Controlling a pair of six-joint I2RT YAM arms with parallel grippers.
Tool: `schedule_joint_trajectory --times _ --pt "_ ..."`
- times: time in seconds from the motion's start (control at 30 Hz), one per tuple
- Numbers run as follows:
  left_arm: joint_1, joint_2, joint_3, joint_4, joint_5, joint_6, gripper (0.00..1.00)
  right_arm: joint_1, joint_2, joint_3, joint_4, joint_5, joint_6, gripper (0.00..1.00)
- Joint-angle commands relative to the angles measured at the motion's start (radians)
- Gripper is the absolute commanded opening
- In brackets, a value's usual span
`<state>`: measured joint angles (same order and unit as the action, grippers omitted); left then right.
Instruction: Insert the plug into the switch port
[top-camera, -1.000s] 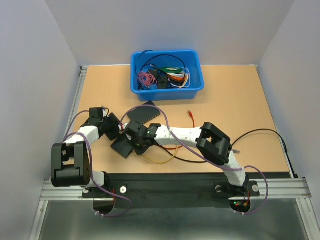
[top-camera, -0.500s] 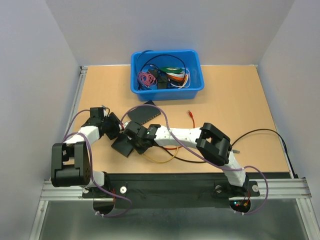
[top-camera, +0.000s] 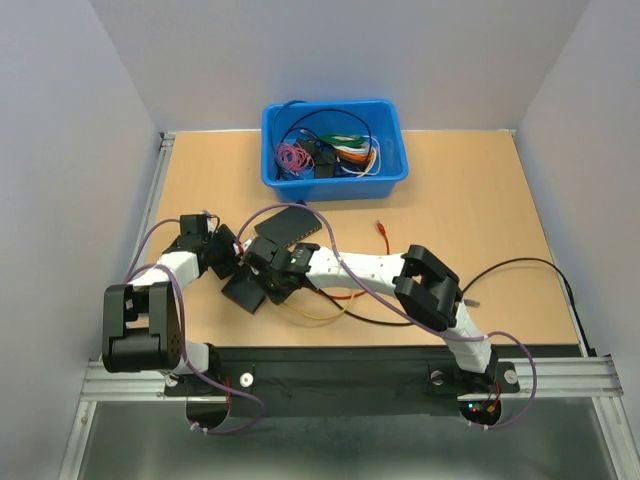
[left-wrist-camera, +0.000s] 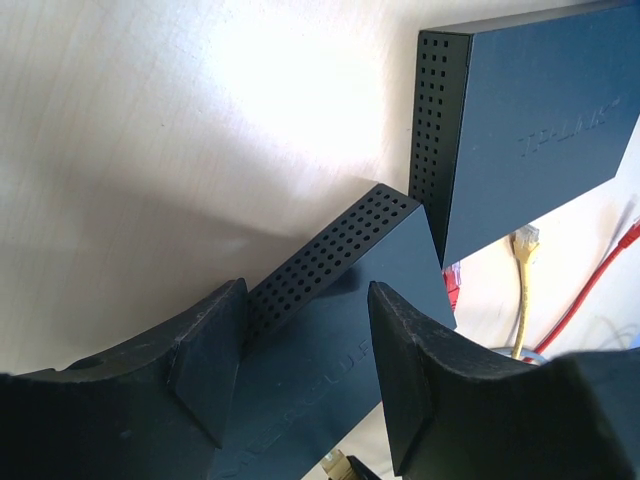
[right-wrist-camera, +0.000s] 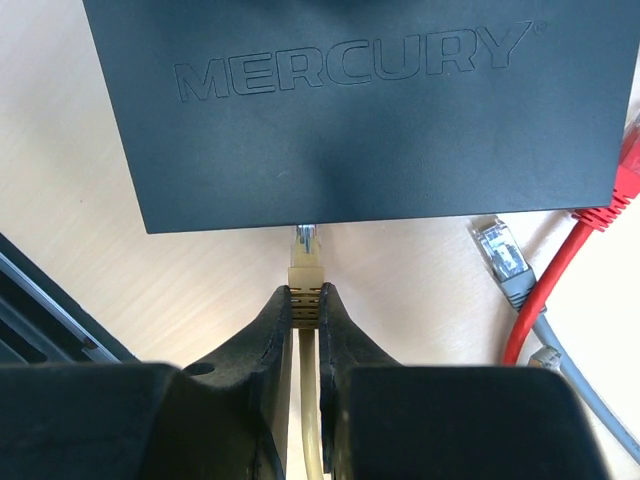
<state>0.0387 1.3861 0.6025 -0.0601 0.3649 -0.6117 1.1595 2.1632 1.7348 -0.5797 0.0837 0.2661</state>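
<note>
The black Mercury switch (right-wrist-camera: 360, 110) lies slightly tilted on the table, also seen as the switch (top-camera: 243, 292) from above. My left gripper (left-wrist-camera: 308, 300) straddles it, one finger against its vented side and the other over its top face. My right gripper (right-wrist-camera: 305, 300) is shut on the beige plug (right-wrist-camera: 305, 272). The plug's clear tip touches the switch's near edge, where the port itself is hidden under the rim. From above the right gripper (top-camera: 264, 278) sits just right of the left gripper (top-camera: 230, 262).
A second black switch (left-wrist-camera: 530, 130) lies just beyond the first. A grey plug (right-wrist-camera: 500, 255) and a red cable (right-wrist-camera: 590, 220) lie to the right. A yellow cable (top-camera: 320, 312) loops near the front edge. A blue bin (top-camera: 335, 145) of cables stands at the back.
My right gripper has risen slightly with the plug. The left arm has barely moved.
</note>
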Motion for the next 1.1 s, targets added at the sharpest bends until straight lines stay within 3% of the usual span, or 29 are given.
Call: schedule_joint_trajectory --times 0.0,0.3,0.47,0.77,1.07 --pt "-0.036 0.030 -0.027 -0.144 0.089 -0.026 0.62 -0.018 0.009 0.086 0.251 0.016 0.012 0.00" --pt "-0.036 0.041 -0.027 -0.138 0.092 -0.023 0.62 -0.015 0.012 0.062 0.256 -0.018 0.015 0.00" --pt "-0.036 0.042 -0.030 -0.136 0.095 -0.025 0.62 -0.014 0.000 0.034 0.268 0.079 0.027 0.00" --pt "-0.036 0.064 -0.043 -0.119 0.129 -0.025 0.61 -0.014 -0.023 -0.121 0.438 0.132 0.024 0.00" --pt "-0.066 0.067 -0.046 -0.126 0.149 -0.026 0.61 -0.014 0.000 -0.130 0.501 0.180 0.053 0.01"
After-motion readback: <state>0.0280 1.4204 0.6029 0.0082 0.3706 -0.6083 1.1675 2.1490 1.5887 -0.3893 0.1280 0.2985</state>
